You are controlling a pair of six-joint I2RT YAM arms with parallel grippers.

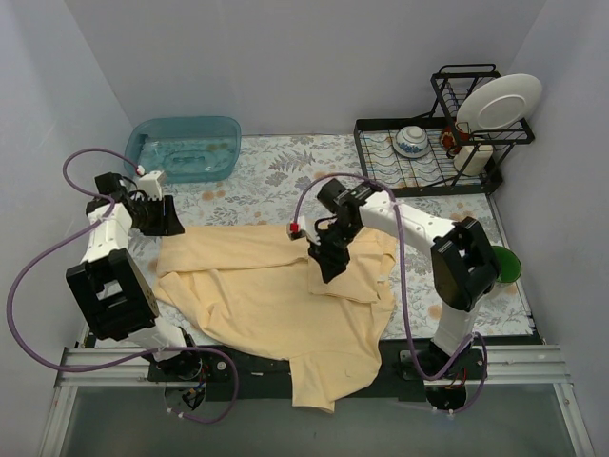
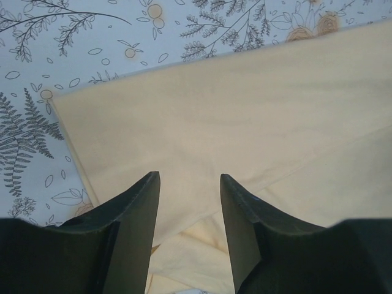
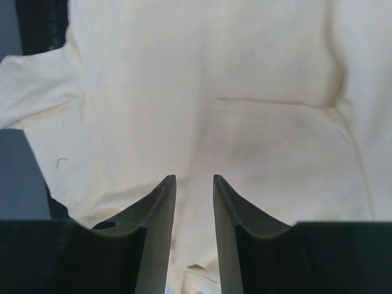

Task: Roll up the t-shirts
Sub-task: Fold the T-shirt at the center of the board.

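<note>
One pale yellow t-shirt (image 1: 266, 286) lies spread on the floral tabletop, partly folded, with its lower part hanging over the near edge. My left gripper (image 1: 164, 221) is open over the shirt's far left corner (image 2: 202, 122), with flat cloth showing between its fingers. My right gripper (image 1: 329, 265) is above the shirt's right middle. Its fingers stand partly open with nothing held between them. In the right wrist view the shirt (image 3: 245, 73) fills nearly the whole frame.
A blue plastic tub (image 1: 186, 148) stands at the far left. A black dish rack (image 1: 433, 157) with a white plate (image 1: 498, 100) and a bowl (image 1: 412, 141) stands at the far right. A green bowl (image 1: 506, 265) sits by the right arm. Walls close in on both sides.
</note>
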